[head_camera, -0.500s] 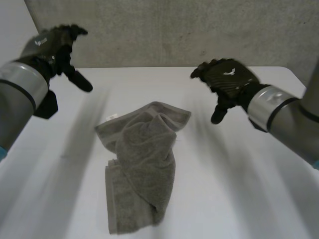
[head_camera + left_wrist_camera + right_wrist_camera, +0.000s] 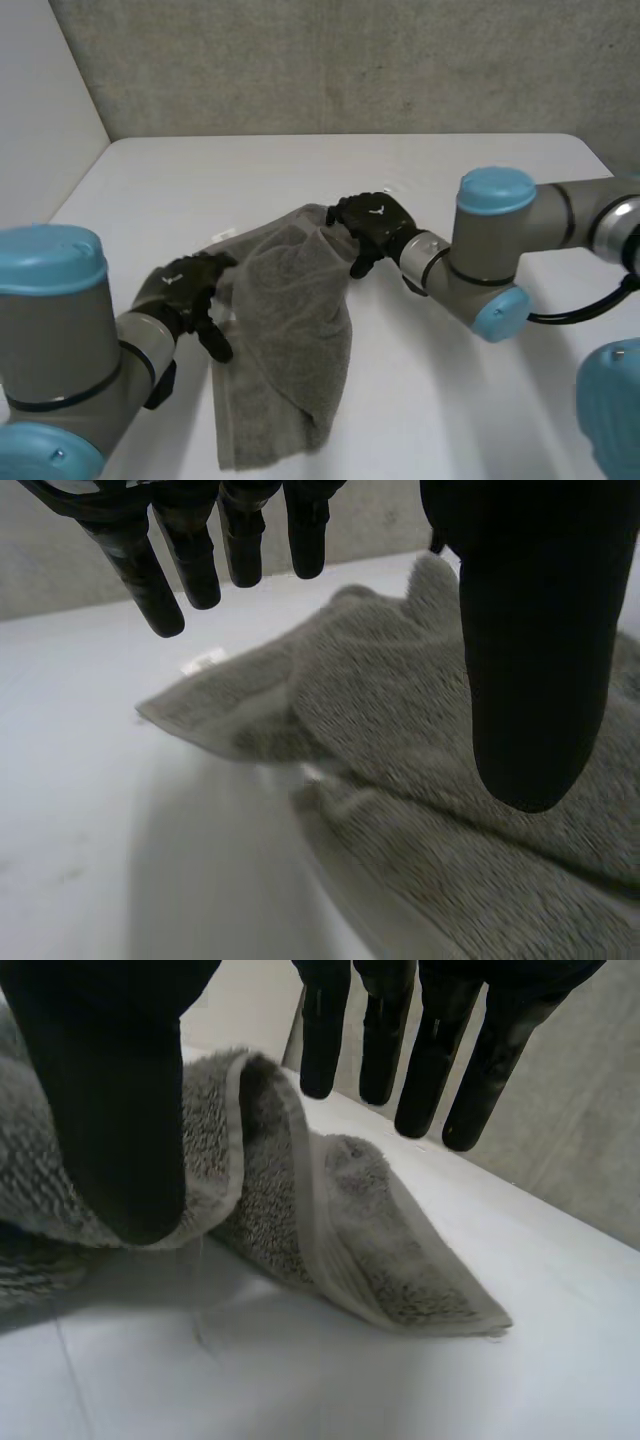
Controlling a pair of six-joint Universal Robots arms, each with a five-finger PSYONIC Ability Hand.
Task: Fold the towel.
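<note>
Crumpled grey towel [image 2: 290,340] mid-way across the white table [image 2: 480,400], trailing toward its near edge. Left hand [image 2: 185,290] at the towel's left edge, fingers straight and wide of the thumb, gripping nothing. Right hand [image 2: 375,225] at its far right corner, likewise spread wide.

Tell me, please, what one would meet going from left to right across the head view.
left arm → left hand → towel → right hand → right arm
</note>
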